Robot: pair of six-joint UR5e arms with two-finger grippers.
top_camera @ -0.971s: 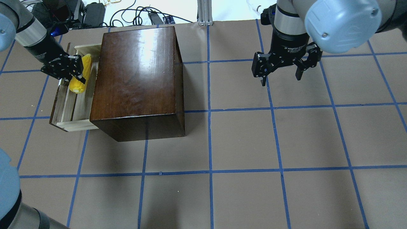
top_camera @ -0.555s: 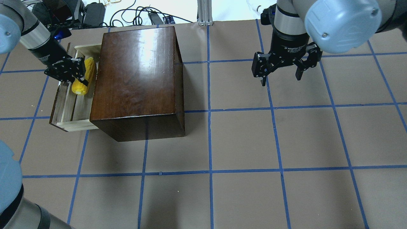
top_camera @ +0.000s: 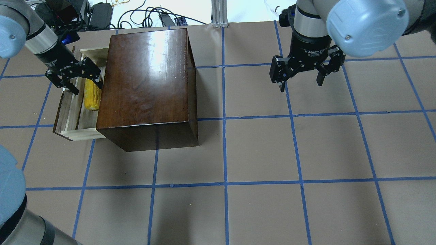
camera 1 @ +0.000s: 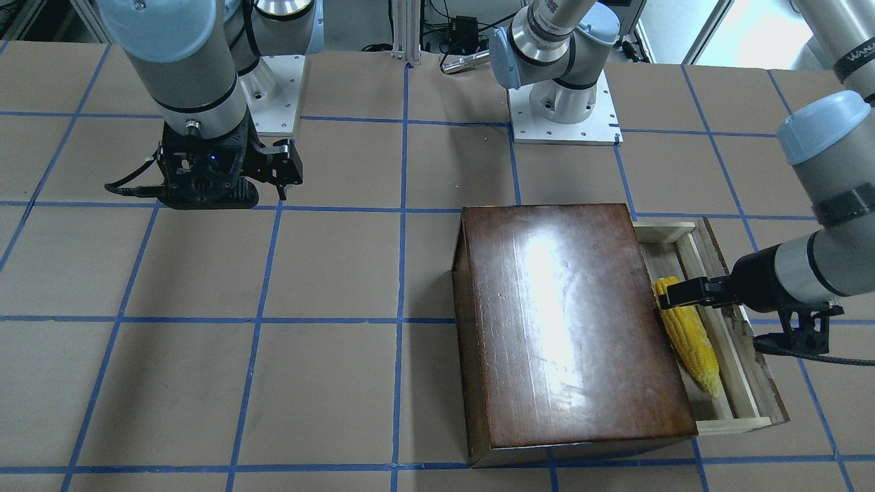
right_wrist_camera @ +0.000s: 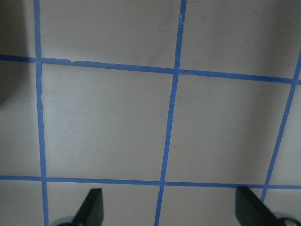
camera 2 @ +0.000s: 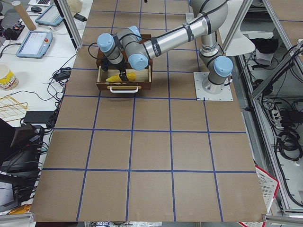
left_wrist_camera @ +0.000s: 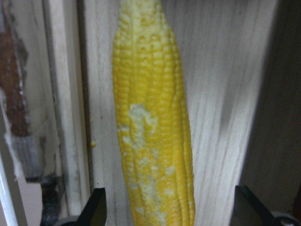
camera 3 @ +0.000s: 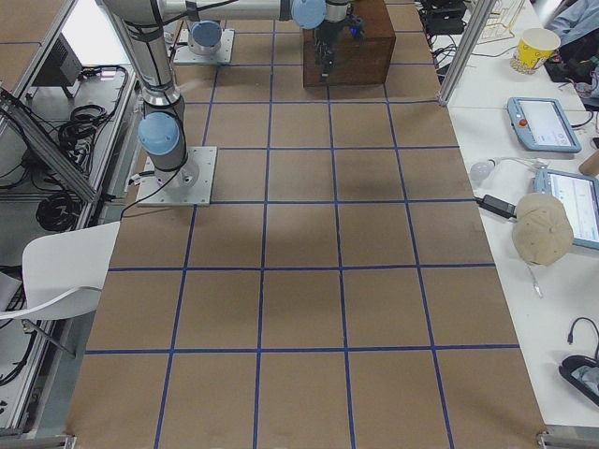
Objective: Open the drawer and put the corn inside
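Observation:
The corn [top_camera: 92,97] lies flat in the open drawer [top_camera: 72,114], lengthwise against the dark-brown box [top_camera: 146,81]. It also shows in the front view [camera 1: 689,338] and fills the left wrist view [left_wrist_camera: 153,122]. My left gripper [top_camera: 86,87] is open above the corn's far end, one finger on each side, apart from it. In the front view one of its fingers [camera 1: 687,292] reaches over the drawer's rim [camera 1: 744,359]. My right gripper [top_camera: 301,85] is open and empty over bare table at the far right, and its wrist view [right_wrist_camera: 167,212] shows only blue tape lines.
The box [camera 1: 567,321] stands taller than the drawer and borders the corn on one side. Cables and power bricks [top_camera: 102,13] lie beyond the table's far edge, by an aluminium post [top_camera: 219,13]. The arm bases [camera 1: 564,109] are bolted to the table.
My left gripper has opened and let go of the corn. The corn has dropped from a tilted hold to lie flat in the drawer beside the box. The right arm has not moved.

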